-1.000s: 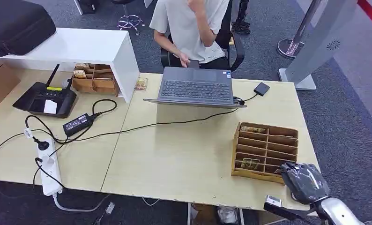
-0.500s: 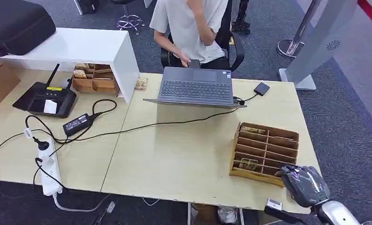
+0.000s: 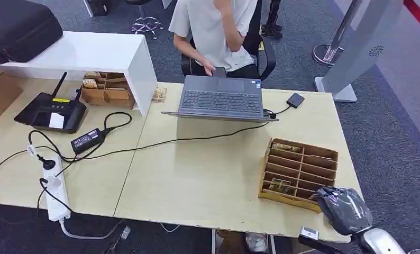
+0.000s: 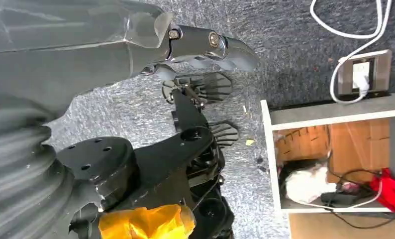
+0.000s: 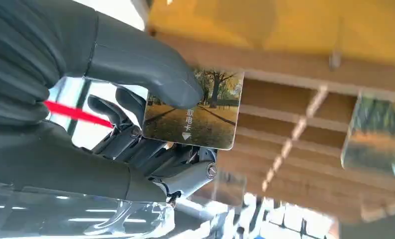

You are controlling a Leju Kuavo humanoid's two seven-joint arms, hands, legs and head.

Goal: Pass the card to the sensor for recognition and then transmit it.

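An office with grey carpet holds a pale wooden surface (image 3: pixel 208 174) carrying a laptop (image 3: pixel 221 99), cables, a power strip (image 3: pixel 56 196) and a person seated behind it. At the near right corner stands a slotted wooden card rack (image 3: pixel 299 168), and the right hand (image 3: pixel 343 209) sits just beside its front edge. Its fingers (image 5: pixel 150 79) pinch the card (image 5: pixel 195 112), thumb pressed on its face, its lower part still in a slot. The small black sensor (image 3: pixel 295 100) lies well apart, beyond the rack by the laptop. The left hand (image 4: pixel 205 45) hangs over the floor, fingers open and holding nothing.
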